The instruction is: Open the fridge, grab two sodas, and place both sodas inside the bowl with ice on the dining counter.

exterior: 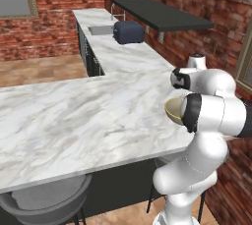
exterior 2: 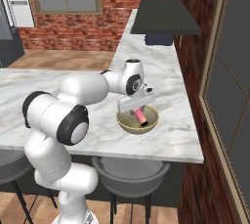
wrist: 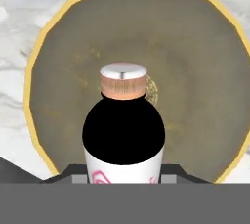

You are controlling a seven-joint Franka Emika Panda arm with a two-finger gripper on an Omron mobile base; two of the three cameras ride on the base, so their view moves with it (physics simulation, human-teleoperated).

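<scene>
The end effector [exterior 2: 138, 112] grips a soda [wrist: 123, 140] over the bowl [exterior 2: 152, 124], its fingertips hidden behind the bottle.

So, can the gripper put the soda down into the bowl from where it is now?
Probably yes. The gripper is shut on the soda directly over the bowl, cap pointing down at the bowl's bare middle. Nothing lies between them, and the dining counter around the bowl looks free.
</scene>
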